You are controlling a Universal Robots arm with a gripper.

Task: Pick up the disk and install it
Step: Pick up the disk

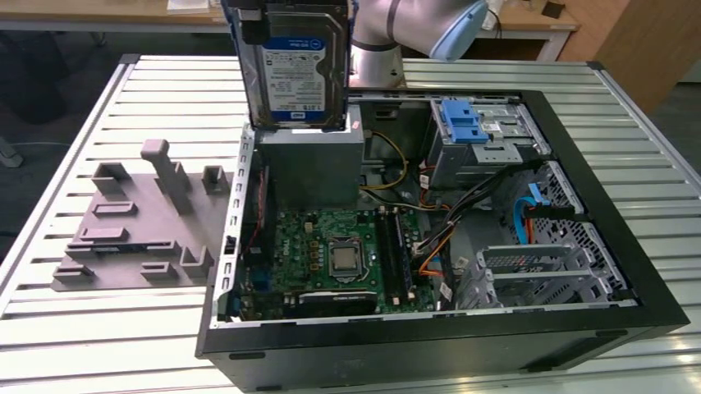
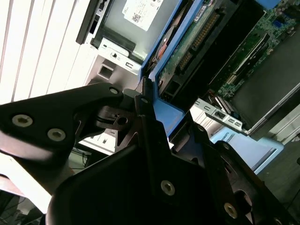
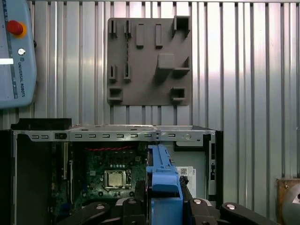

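Right now my gripper [image 2: 159, 112] has its two black fingers [image 2: 146, 131] squeezed in on the disk [image 1: 295, 66], and a blue rail of the disk sits between them in both wrist views. I hold one disk. It stands upright in the air with its blue-and-white label facing the exterior view. It hangs over the open computer case [image 1: 438, 349], right above the grey box [image 1: 310, 164]. I cannot tell if its low edge touches that box. The arm [image 1: 422, 29] rises behind it.

The case is black and lies on its side on a silver table [image 1: 88, 328] made of long metal slats. Behind the table I see a wooden desk [image 1: 98, 10].

I count one case. Inside it there is one green board [image 1: 328, 246], the one grey box, and one silver cage [image 1: 477, 144] with a blue latch [image 1: 462, 121] on top. Some colored wires run between them.

One flat grey plate [image 1: 131, 234] with raised blocks lies on the table just beside the case, on the exterior view's left. One pale blue control pad [image 3: 16, 51] with a red button shows in the first wrist view.
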